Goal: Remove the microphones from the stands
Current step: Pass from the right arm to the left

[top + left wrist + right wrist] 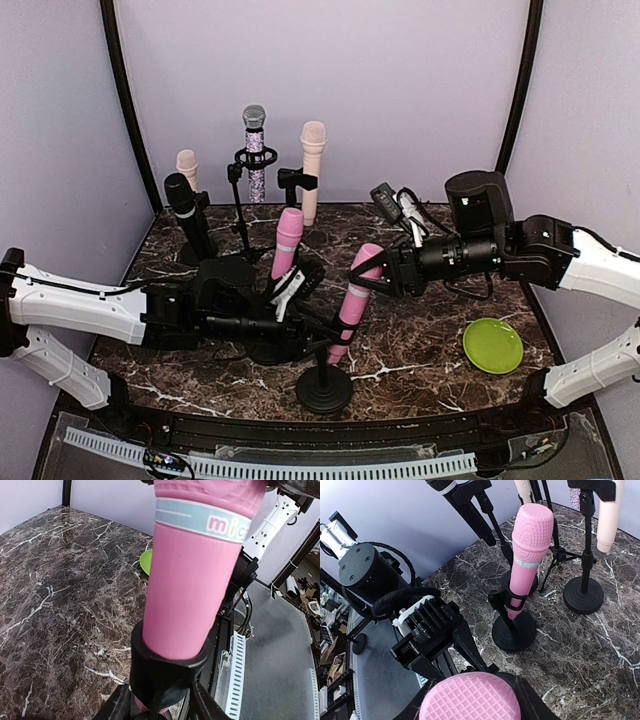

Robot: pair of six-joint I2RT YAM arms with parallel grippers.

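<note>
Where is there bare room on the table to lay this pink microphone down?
Bare marble lies between the front stand's base and the green plate. The back left is crowded with microphone stands, and the left arm covers the near left.

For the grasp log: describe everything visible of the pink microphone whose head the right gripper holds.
The pink plastic microphone has a waffle-textured rounded head and a pale band lettered "mic". It leans rightward in the top view, its lower body seated in the black clip of a round-based stand. The right gripper clamps its head; the left gripper grips the clip.
</note>
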